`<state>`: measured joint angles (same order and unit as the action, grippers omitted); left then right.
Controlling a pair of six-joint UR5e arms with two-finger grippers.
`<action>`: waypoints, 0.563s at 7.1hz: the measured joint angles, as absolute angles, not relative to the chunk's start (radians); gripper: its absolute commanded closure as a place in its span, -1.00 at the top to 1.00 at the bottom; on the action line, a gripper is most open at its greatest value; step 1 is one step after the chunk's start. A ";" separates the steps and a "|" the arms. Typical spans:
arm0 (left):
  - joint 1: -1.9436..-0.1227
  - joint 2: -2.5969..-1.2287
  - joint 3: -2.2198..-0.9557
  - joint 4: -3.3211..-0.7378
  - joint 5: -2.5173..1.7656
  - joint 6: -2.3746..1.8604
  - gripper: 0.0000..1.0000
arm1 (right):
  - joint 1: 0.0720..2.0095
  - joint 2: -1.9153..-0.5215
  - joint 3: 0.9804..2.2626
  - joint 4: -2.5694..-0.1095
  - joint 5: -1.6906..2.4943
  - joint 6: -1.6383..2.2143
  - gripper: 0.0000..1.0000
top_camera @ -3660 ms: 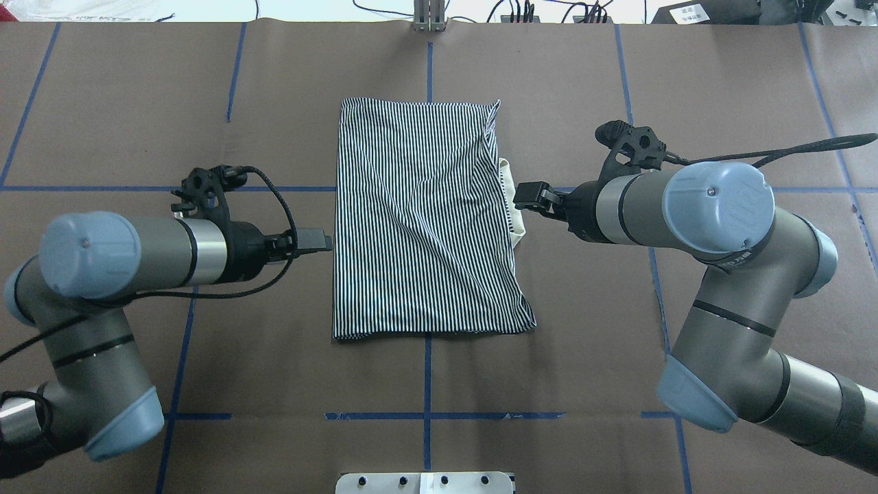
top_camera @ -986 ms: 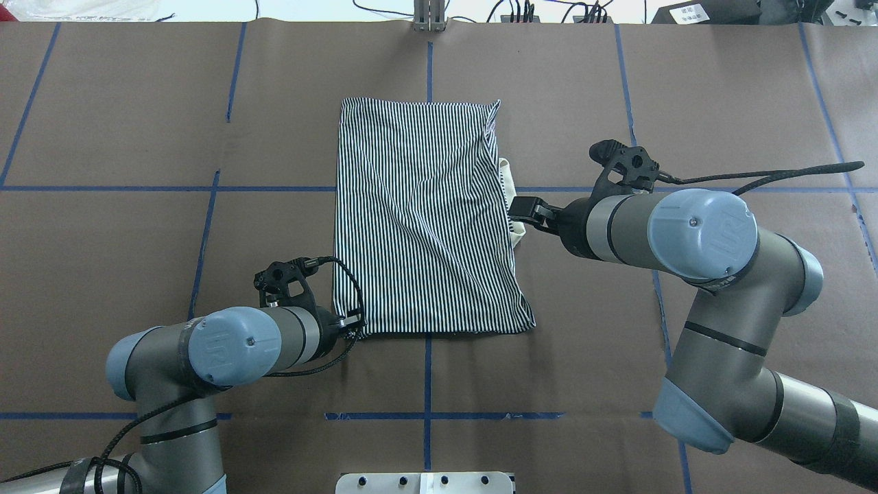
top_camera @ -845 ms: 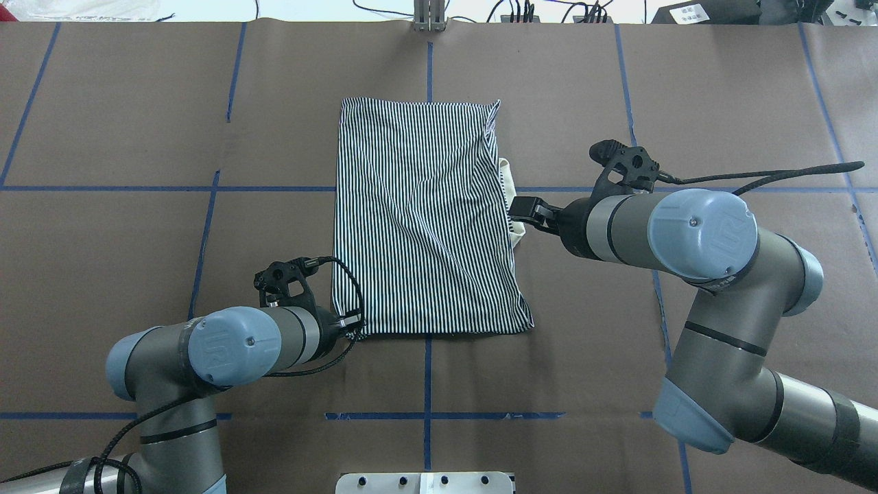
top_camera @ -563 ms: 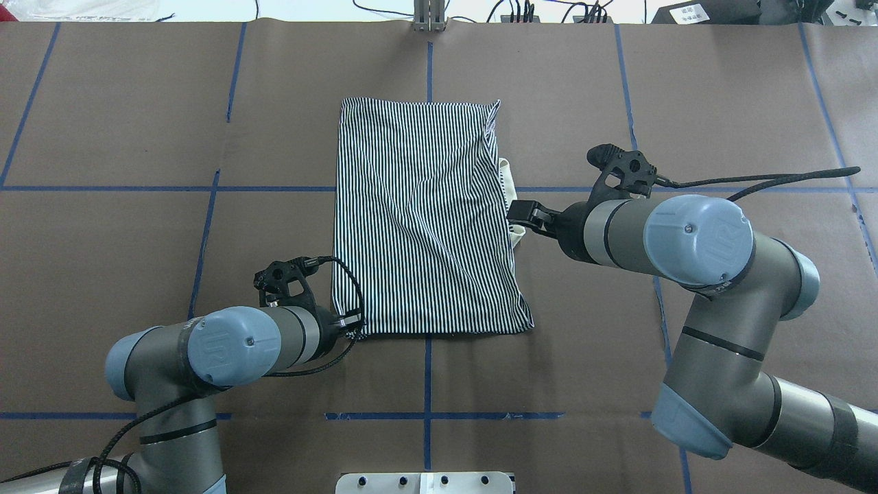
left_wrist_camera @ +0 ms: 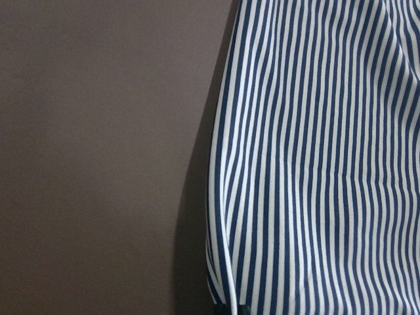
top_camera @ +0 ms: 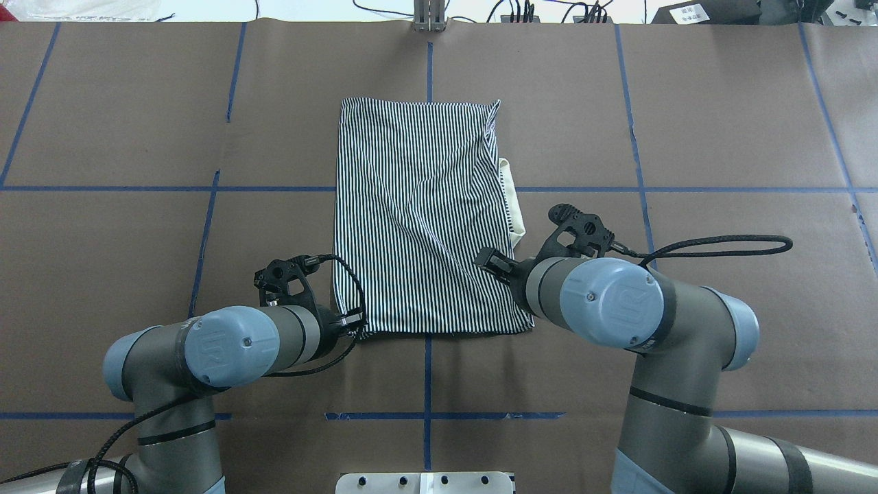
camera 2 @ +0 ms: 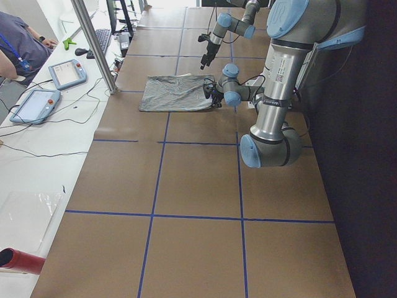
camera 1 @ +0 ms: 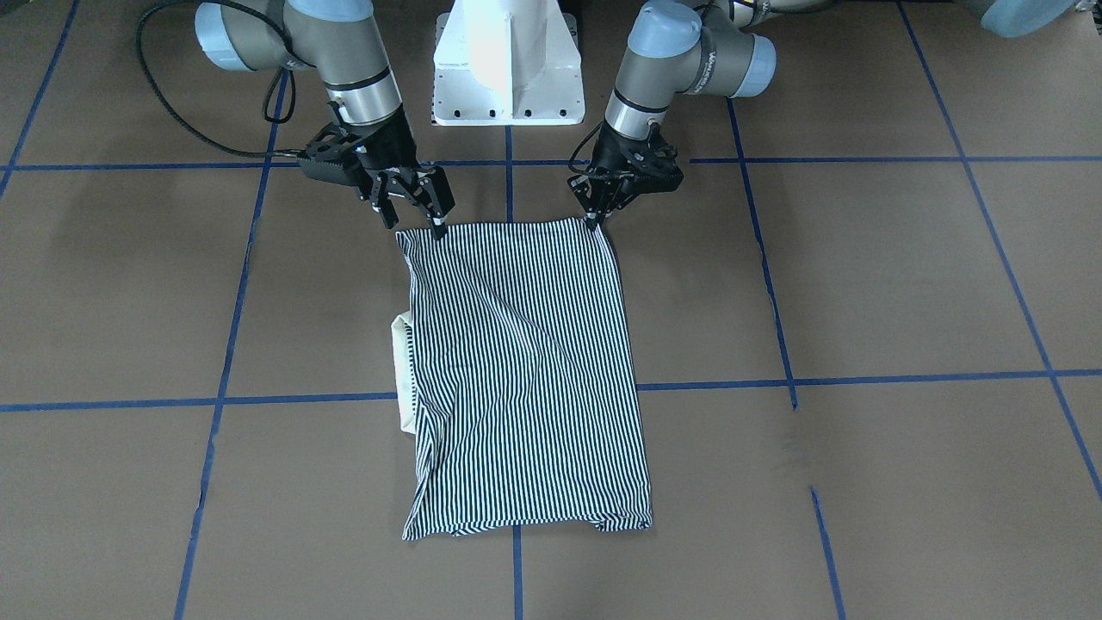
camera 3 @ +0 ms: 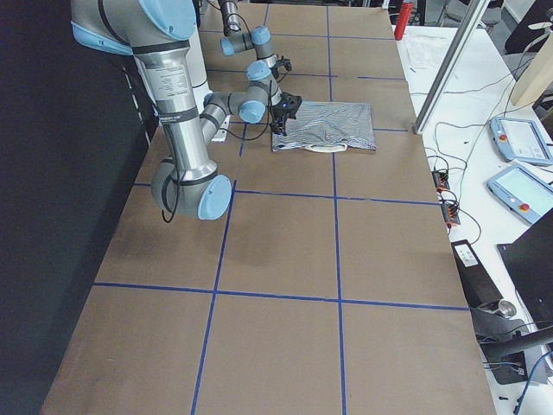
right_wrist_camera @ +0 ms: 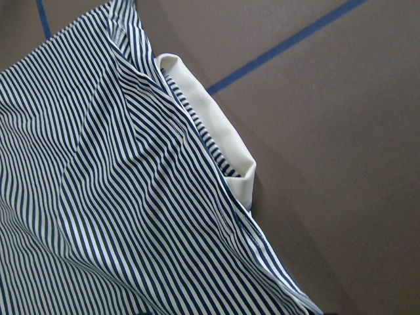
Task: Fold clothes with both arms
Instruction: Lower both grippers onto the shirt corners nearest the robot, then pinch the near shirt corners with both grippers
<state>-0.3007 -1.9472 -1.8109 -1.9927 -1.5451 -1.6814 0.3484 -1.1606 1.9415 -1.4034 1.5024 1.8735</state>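
Shirt (top_camera: 422, 219) folded; left jaws pinch its corner.

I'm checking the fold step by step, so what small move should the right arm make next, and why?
Probably lower the right gripper onto the robot-side right corner of the polo shirt and close its jaws. They stand open above that hem, while the left gripper looks shut on the hem's other corner.
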 measured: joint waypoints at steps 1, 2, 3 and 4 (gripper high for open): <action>-0.301 -1.947 -1.812 -1.993 -1.543 -1.683 -1.00 | 0.316 -1.143 1.935 -1.449 1.499 1.907 0.59; -0.301 -1.947 -1.812 -1.994 -1.541 -1.685 -1.00 | 0.295 -1.129 1.920 -1.476 1.498 1.936 0.59; -0.301 -1.947 -1.813 -1.994 -1.540 -1.686 -1.00 | 0.286 -1.108 1.897 -1.502 1.498 1.952 0.59; -0.301 -1.947 -1.815 -1.994 -1.540 -1.687 -1.00 | 0.283 -1.088 1.873 -1.518 1.498 1.960 0.59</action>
